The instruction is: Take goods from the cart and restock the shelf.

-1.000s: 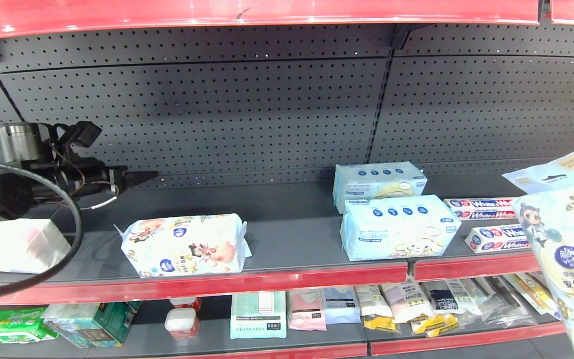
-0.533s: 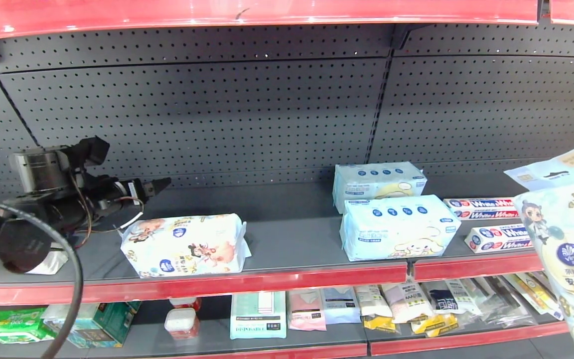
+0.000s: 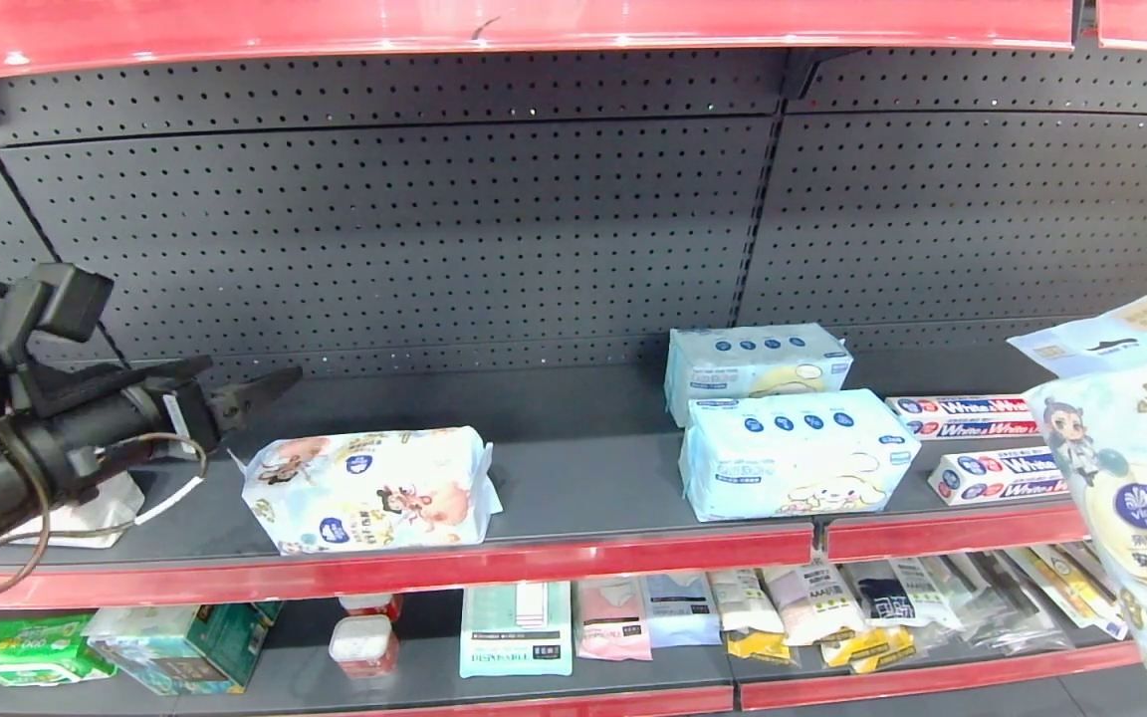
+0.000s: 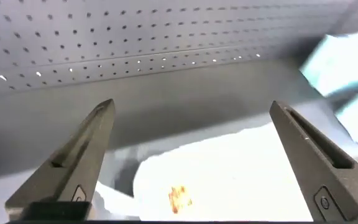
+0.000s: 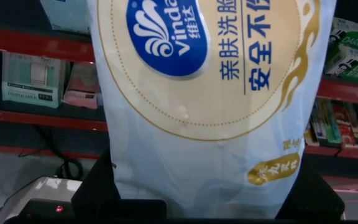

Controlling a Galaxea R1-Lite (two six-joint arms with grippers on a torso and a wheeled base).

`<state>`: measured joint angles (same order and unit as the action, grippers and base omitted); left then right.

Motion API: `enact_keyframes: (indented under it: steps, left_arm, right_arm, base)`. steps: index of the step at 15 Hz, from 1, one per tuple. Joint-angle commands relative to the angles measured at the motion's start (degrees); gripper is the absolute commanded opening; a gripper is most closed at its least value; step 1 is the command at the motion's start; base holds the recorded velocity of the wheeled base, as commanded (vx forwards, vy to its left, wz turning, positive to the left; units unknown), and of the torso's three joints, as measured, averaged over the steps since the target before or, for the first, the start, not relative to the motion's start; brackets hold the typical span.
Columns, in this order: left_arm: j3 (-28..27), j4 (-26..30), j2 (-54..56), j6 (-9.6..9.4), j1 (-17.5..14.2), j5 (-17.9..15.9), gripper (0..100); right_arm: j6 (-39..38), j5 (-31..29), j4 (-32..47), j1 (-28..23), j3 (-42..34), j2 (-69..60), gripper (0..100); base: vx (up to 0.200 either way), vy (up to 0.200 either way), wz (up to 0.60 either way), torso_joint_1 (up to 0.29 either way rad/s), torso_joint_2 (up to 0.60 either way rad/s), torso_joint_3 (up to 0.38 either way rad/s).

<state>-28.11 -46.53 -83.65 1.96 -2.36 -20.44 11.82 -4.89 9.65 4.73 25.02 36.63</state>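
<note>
The pouch (image 3: 1131,498) hangs off the shelf's (image 3: 583,468) right front corner, clamped in the right end effector (image 5: 210,199). Lift it over the lip (image 3: 394,573), then set it flat on bare shelf (left end effector (image 4: 191,106) gapes near the pack (image 3: 369,488)).

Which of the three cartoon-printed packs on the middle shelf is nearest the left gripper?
The white pack with orange figures, beside the left gripper; both pale blue packs lie farther right.

The shelf (image 3: 583,468) is coloured dark grey, its edge (image 3: 394,571) red. The pack (image 3: 369,488) is printed white with cartoon figures; the bag (image 3: 1136,498) pale blue with gold and a blue emblem.
</note>
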Motion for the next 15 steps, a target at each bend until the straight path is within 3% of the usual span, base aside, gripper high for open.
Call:
enact_keyframes:
  steps: [1,3,4,8,10,12,15]
  left_arm:
    - [7.55,0.48,11.67,-3.02,0.08,-1.62,100]
    - [13.87,2.85,21.34,-5.57,0.17,-3.81,100]
    - [16.16,7.77,27.84,-6.27,0.78,-4.61,100]
    - [13.79,35.9,49.81,-6.53,0.34,-4.08,100]
    - [12.03,46.44,58.16,-8.55,-0.18,-3.2,100]
    - [12.38,50.49,63.35,-9.17,-0.18,0.49,100]
    - [13.7,53.91,68.97,-9.17,-0.18,2.87,100]
  right_arm:
    - [0.57,-0.12,0.01,-0.07,0.03,-0.33,0]
    - [2.24,-0.12,-0.07,-0.34,-0.32,-0.69,0]
    - [3.03,-0.12,-0.07,-0.34,-0.32,-0.95,0]
    - [4.7,-0.03,0.1,-0.25,-2.69,-4.64,0]
    - [4.96,0.49,0.1,0.1,-2.95,-6.49,0]
    - [4.96,1.81,0.54,0.1,-3.04,-7.54,0]
    - [6.19,2.95,0.45,0.19,-2.52,-7.89,0]
  base:
    - [0.0,0.0,0.0,0.0,0.0,0.0]
    - [0.0,0.0,0.0,0.0,0.0,0.0]
    - [0.0,0.0,0.0,0.0,0.0,0.0]
    - [0.0,0.0,0.0,0.0,0.0,0.0]
    - [0.0,0.0,0.0,0.0,0.0,0.0]
    - [0.0,0.0,0.0,0.0,0.0,0.0]
    - [0.0,0.0,0.0,0.0,0.0,0.0]
